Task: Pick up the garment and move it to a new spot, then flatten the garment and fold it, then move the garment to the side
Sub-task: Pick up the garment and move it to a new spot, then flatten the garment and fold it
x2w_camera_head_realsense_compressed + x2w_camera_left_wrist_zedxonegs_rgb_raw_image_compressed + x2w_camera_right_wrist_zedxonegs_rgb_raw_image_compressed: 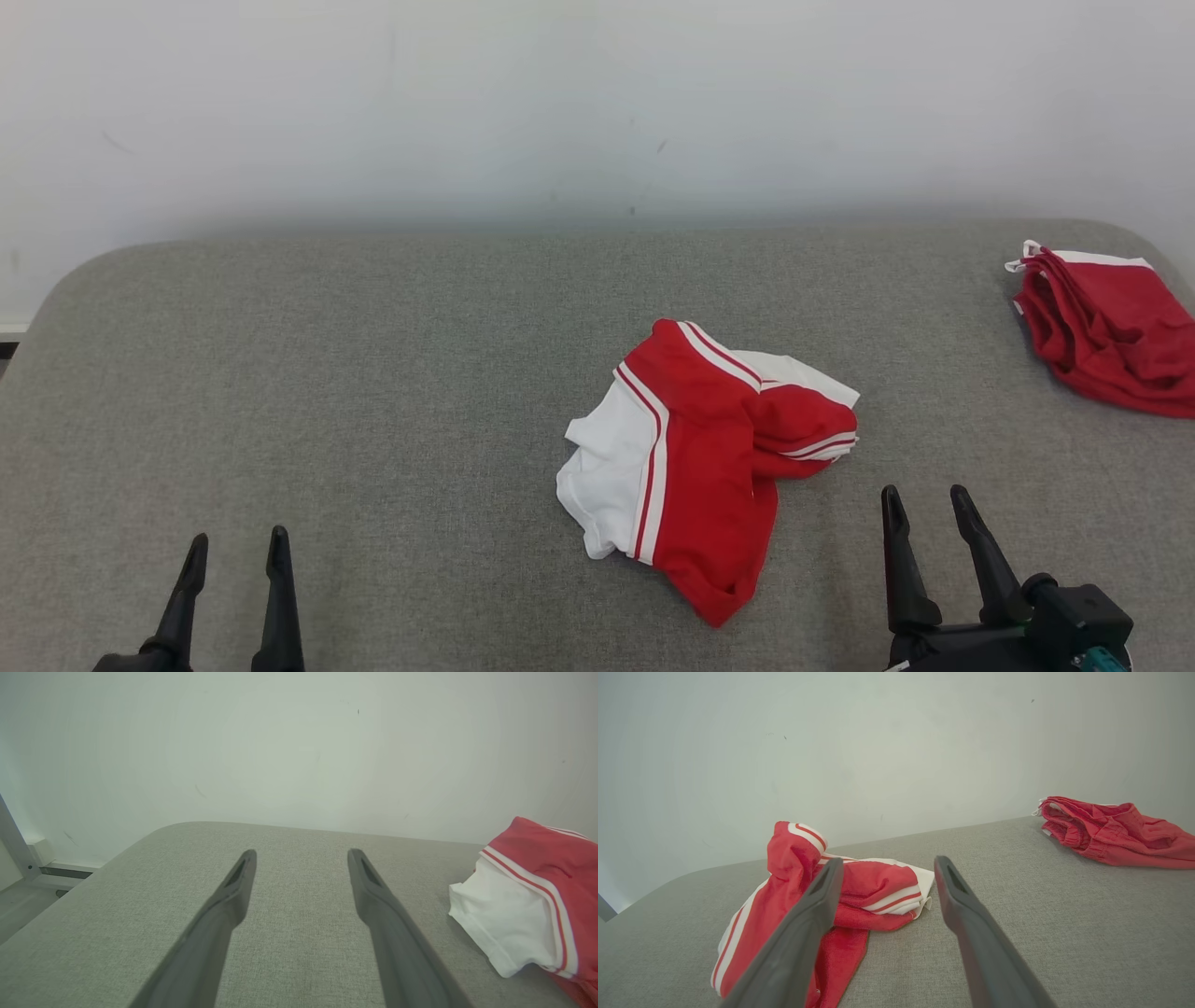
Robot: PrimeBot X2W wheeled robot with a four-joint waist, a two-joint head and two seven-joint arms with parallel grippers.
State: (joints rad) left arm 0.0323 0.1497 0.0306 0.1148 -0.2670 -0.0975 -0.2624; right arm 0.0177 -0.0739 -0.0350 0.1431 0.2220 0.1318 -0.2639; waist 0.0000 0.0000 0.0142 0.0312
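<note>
Finds the red-and-white garment (695, 457) crumpled right of centre on the grey padded surface (373, 373), just left of the right gripper (924, 492), apart from its fingers. Records that gripper low at near right, fingers spread wide, empty, pointing far. Records the left gripper (238, 535) at near left, well apart, likewise spread and empty. Notes a red pile (1111, 327) at far right.

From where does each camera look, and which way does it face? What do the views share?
Head view: on the head, facing forward and down at the grey padded surface; open left gripper lower left, open right gripper lower right.
Left wrist view: on the left wrist, facing along its two fingers toward the white wall.
Right wrist view: on the right wrist, facing along its fingers past the red-and-white garment.
Shared: all three show that garment; head and right wrist views also show the plain red garment.
</note>
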